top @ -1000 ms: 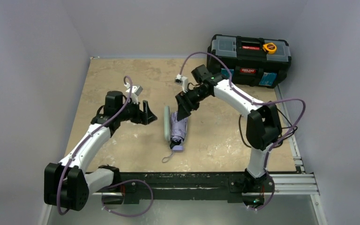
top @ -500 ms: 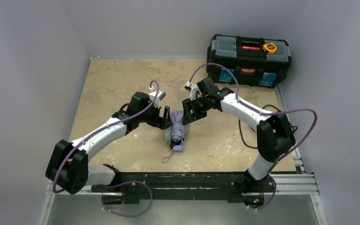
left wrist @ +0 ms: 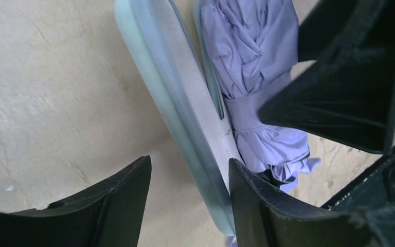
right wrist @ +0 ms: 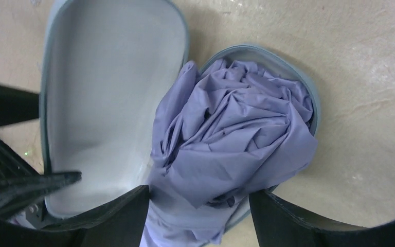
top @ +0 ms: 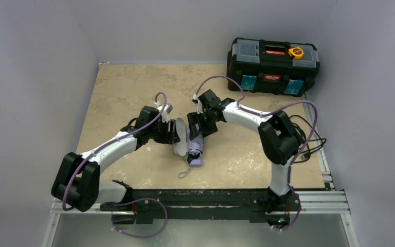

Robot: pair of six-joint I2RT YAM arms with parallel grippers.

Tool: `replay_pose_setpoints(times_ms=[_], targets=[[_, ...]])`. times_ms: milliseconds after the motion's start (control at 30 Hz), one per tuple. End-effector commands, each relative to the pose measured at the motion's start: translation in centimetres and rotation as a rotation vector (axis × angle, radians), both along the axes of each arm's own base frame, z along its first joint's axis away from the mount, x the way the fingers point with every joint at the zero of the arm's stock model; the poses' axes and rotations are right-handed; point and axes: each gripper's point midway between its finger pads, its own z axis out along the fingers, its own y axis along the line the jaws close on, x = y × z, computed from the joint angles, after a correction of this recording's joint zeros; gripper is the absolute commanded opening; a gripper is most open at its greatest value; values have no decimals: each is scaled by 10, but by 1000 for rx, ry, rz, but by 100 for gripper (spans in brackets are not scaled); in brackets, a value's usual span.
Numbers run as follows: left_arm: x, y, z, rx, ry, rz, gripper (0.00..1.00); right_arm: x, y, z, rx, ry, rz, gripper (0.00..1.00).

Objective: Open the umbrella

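The folded umbrella (top: 196, 145) lies mid-table, with its lavender canopy bunched in an opened mint-green sleeve (top: 180, 139). Its handle (top: 195, 160) and strap (top: 184, 173) point toward the near edge. My left gripper (top: 174, 133) is open, and in the left wrist view (left wrist: 189, 162) the sleeve's raised flap (left wrist: 185, 118) passes between its fingers. My right gripper (top: 198, 128) is open and straddles the canopy (right wrist: 236, 134), one finger on each side, as the right wrist view (right wrist: 199, 191) shows. The sleeve flap (right wrist: 103, 98) lies open to the left of the canopy. The shaft is hidden.
A black toolbox (top: 273, 66) with a yellow tape measure (top: 295, 52) on its lid stands at the back right. Grey walls close in the tan table (top: 118, 87) on three sides. Cables (top: 308, 139) hang by the right arm's base.
Both grippers have closed in on the umbrella from either side. The left one went to the sleeve flap and the right one came down over the canopy. The flap has swung open to the left.
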Motion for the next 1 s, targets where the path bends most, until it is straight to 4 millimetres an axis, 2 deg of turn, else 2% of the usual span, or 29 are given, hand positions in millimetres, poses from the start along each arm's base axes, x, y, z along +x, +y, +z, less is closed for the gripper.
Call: replay_pose_setpoints(times_ms=[0, 100, 233, 300, 367, 500, 600, 800, 967], targets=[[-4, -17, 15, -117, -11, -24, 54, 22, 22, 12, -16, -71, -60, 72], [-3, -18, 14, -121, -3, -24, 48, 24, 27, 3, -43, -61, -63, 72], [-4, -18, 11, -121, 7, -14, 45, 23, 26, -14, -80, -40, -60, 69], [-3, -13, 7, -102, 10, 2, 42, 20, 23, -23, -96, -27, -38, 64], [-1, -8, 4, -95, 22, 23, 38, 14, 25, -25, -85, -2, -5, 55], [4, 0, 1, -105, 38, 65, 33, 11, 39, -7, -7, -1, 136, 16], [7, 2, 4, -115, 41, 77, 29, 9, 47, 9, 47, 0, 191, 0], [19, 10, 6, -131, 47, 145, 24, 9, 57, 49, 200, -78, 271, 0], [44, 29, 12, -155, 44, 243, 23, 17, 53, 88, 366, -111, 334, 0]])
